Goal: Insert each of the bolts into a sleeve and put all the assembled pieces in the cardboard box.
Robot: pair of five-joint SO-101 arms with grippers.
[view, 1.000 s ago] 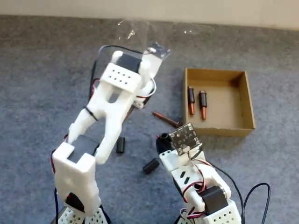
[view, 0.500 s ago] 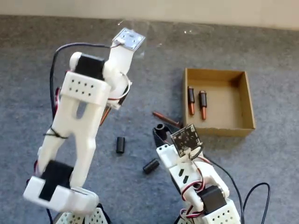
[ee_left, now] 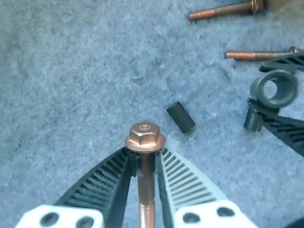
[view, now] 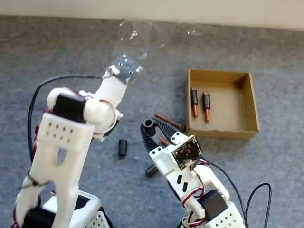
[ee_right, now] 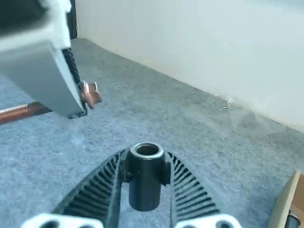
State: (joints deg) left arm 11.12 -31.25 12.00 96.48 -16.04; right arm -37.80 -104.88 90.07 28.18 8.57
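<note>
My left gripper (ee_left: 146, 151) is shut on a copper bolt (ee_left: 145, 137), hex head pointing away from the wrist. My right gripper (ee_right: 145, 161) is shut on a black sleeve (ee_right: 145, 173), held upright with its bore open; in the high view that sleeve (view: 150, 124) hangs just left of the cardboard box (view: 251, 102). The held bolt (ee_right: 89, 94) shows to one side of the sleeve, apart from it. Two loose sleeves (view: 122, 147) (view: 152, 169) and two loose bolts (view: 168, 120) (view: 164, 140) lie on the carpet. Two assembled pieces (view: 194, 102) (view: 206, 106) lie in the box.
A clear plastic bag (view: 135, 31) lies at the far edge by the wall. The left arm's white body (view: 61, 142) covers the near-left carpet. Cables trail at the near right. Grey carpet lies open beyond the box.
The left arm has pulled back toward the near left, carrying the bolt. The right gripper has moved left and away from its base with the sleeve.
</note>
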